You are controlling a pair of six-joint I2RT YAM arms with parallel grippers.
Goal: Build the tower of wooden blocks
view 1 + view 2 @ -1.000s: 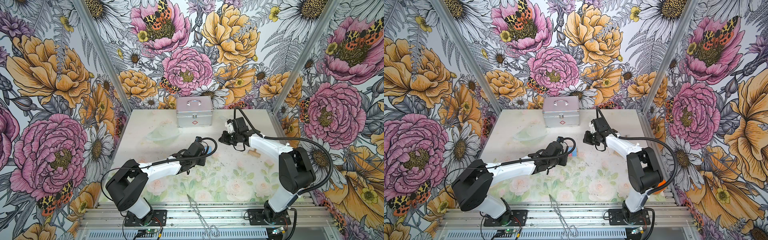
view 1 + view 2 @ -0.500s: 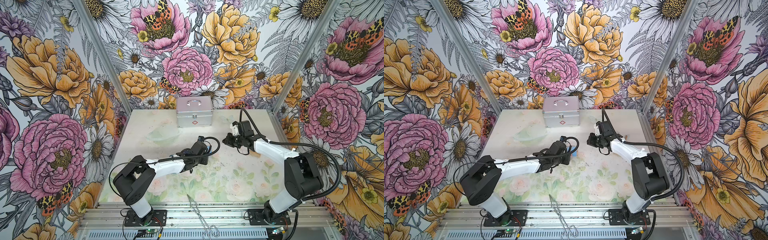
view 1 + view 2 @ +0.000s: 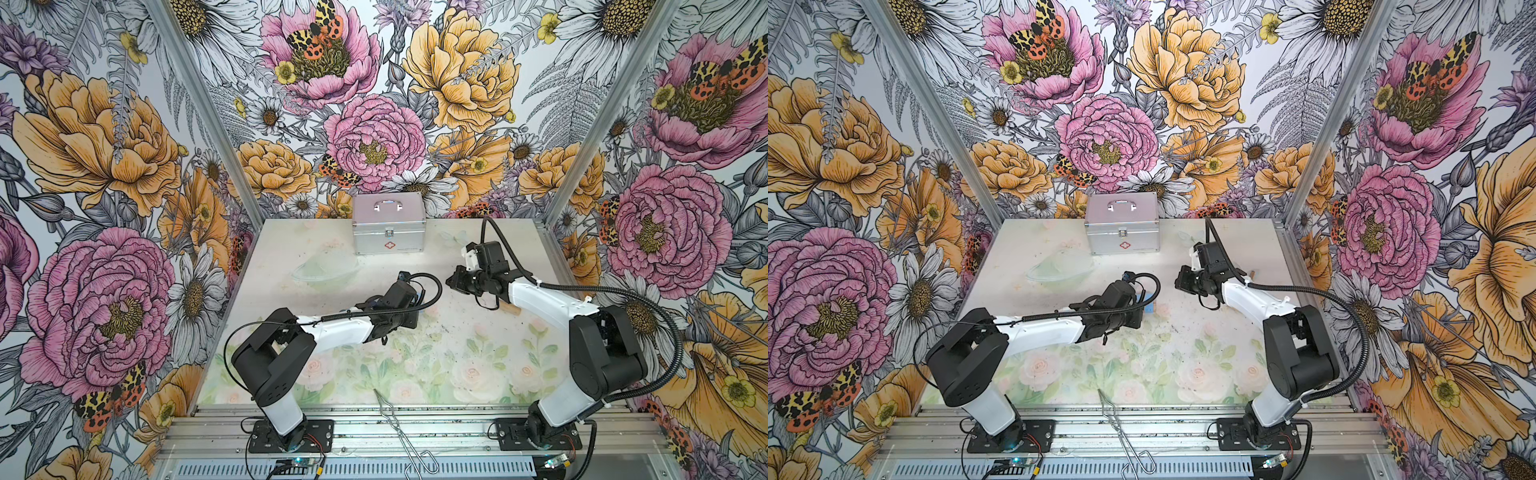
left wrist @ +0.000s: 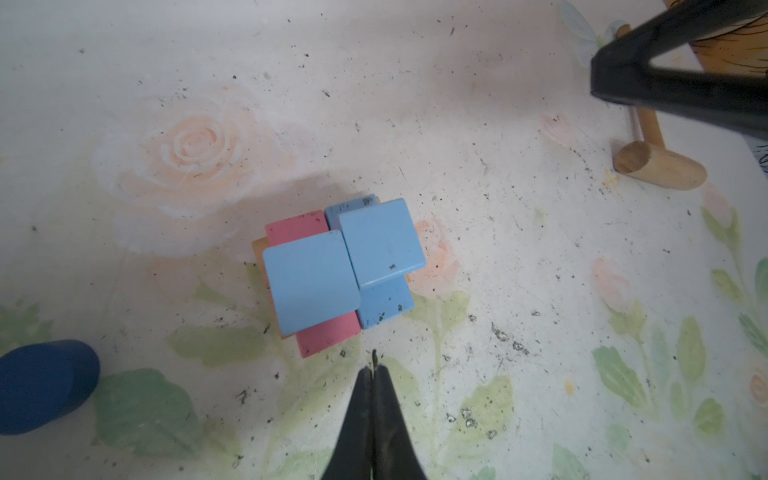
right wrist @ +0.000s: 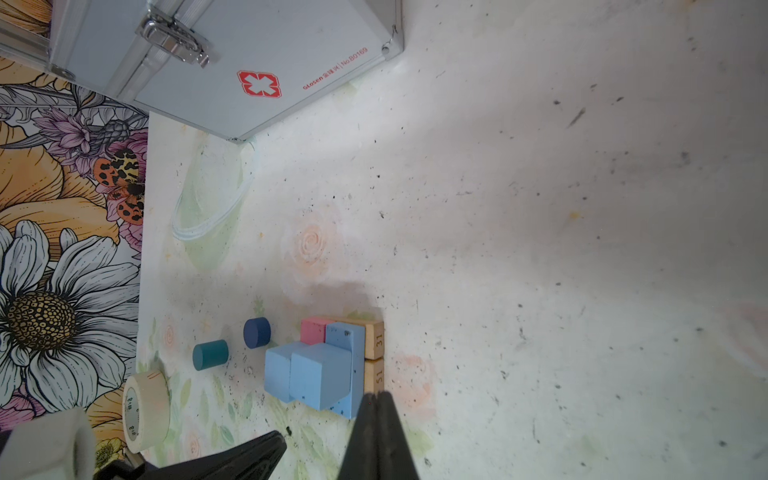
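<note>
The tower [image 4: 338,266] is partly built. Two tan planks [image 5: 374,345] lie side by side as its base. A pink slab [image 4: 295,226] and a blue slab [image 4: 384,305] lie across them, and two light blue cubes [image 4: 309,282] sit on the slabs, touching each other. One cube is turned a little off square from the other. That leaves the top, which I judge to be about a third of the job.

The dark blue cylinder [image 5: 257,332] is on the mat just beside the tower, and the teal cylinder [image 5: 210,354] is a little farther out on the same side. Neither has been stacked yet. Whether the dark blue one stands on end or lies on its side is hard to tell from these angles.

The left gripper [image 4: 374,368] is clenched and empty, its tip low and just short of the pink slab's end. The right gripper [image 5: 376,399] is also clenched on nothing, close to the plank side of the tower. Either one would have to open before it could take a cylinder.

Beyond the teal cylinder, away from the tower, is the tape [image 5: 145,409]. The case [image 5: 249,62] stands well apart from the tower at the back, and a mallet [image 4: 660,170] lies off to the tower's other side (no part of the build).
</note>
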